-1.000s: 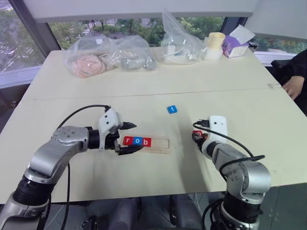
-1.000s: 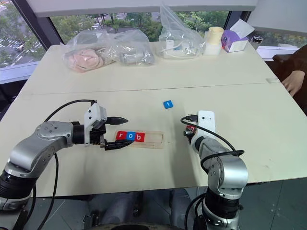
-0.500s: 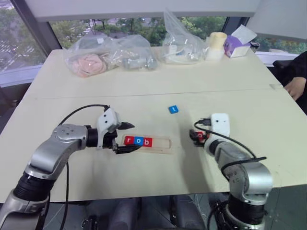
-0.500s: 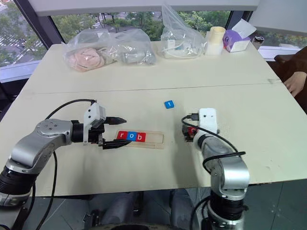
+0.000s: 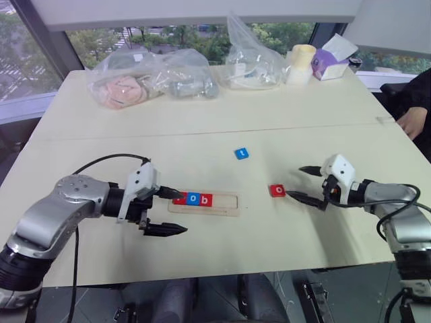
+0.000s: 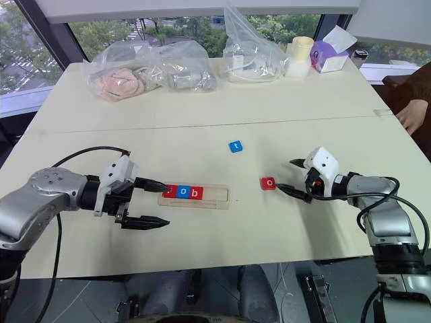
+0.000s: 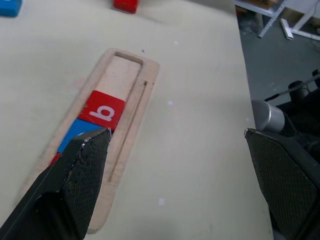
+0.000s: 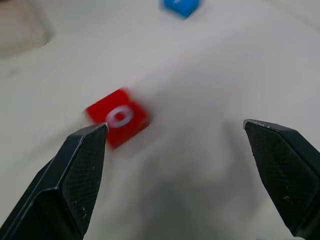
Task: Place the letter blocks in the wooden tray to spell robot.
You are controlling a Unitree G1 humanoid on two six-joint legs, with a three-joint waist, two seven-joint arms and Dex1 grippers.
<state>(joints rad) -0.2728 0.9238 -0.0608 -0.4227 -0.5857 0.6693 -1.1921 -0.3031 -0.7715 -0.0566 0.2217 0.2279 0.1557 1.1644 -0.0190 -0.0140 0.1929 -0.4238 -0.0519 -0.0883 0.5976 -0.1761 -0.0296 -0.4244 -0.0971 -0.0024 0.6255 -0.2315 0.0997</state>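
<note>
Wooden tray [image 5: 214, 204] on tabletop [image 5: 202, 114], holding r, o, b blocks [image 5: 194, 198]; red o block [image 5: 277, 190] loose beside right gripper [image 5: 304, 185], jaws apart; blue t block [image 5: 242, 153] beyond; left gripper [image 5: 168, 211] jaws apart at tray's end.

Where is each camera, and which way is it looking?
Left eye view: on the head, looking down over the table; both arms show, with the left gripper and right gripper.
Right eye view: beside it, same scene.
Left wrist view: along its fingers at the wooden tray and b block.
Right wrist view: along its fingers at the red o block.
Both wrist views share the red o block and blue t block.
</note>
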